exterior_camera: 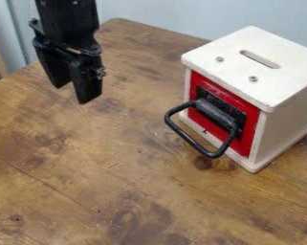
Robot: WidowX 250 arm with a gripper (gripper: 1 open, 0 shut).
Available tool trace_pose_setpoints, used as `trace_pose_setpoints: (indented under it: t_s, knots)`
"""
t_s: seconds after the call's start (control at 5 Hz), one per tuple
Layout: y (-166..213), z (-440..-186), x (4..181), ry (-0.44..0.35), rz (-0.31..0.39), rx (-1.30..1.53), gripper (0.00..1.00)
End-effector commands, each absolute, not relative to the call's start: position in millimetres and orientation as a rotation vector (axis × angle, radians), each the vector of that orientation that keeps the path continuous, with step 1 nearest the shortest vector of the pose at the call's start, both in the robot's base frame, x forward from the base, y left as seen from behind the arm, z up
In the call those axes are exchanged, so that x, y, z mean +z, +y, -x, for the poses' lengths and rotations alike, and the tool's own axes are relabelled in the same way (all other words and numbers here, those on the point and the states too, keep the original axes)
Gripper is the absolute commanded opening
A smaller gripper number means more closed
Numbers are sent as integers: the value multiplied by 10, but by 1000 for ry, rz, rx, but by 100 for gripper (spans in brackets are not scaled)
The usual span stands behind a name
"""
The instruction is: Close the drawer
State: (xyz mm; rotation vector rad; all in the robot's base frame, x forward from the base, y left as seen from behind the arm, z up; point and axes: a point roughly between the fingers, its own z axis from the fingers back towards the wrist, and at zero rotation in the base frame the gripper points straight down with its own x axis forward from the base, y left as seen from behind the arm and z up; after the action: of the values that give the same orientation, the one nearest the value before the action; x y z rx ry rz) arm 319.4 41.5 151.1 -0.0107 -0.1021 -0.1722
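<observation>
While the wooden table point(104, 182) takes up most of what there is to see, the thing that matters is the white box point(264, 72) sitting over on the right side of it, slotted top up, with its red front turned toward the middle of the table. Set in that front is the drawer point(243, 120), and honestly I can't tell how far out it is: the red face looks close to flush with the box, maybe sticking out a touch, so I'd guess the job is either barely started or there's just a small push left. Its big black loop handle point(198, 126) hangs forward and down off the black panel, with the low end of the loop almost on the table. My pincer point(80, 84) is up in the left part of the scene, well apart from the box, pointing straight down over bare wood with the fingers apart and nothing between them (no contact with the drawer or handle at all). So as I read it, nothing about the closing itself is done yet. What's left is getting over to that red front and pressing it back into the box until it seats.
</observation>
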Motion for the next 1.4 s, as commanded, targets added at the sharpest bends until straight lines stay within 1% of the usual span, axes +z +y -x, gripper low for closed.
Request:
trace_pose_setpoints:
  t_s: [0.0,0.2,0.4,0.8,1.0,1.2]
  knots:
    - [487,-3225,1665,-148,1,-162,100]
    - [483,-3233,1691,-148,-1,-161,100]
    - [483,-3220,1676,-152,-7,-118,100]
    - [513,-3189,1531,-137,-8,-22,100]
    - [489,-3266,1589,-130,1,-116,100]
    - [477,-3337,1716,-153,-2,-164,100]
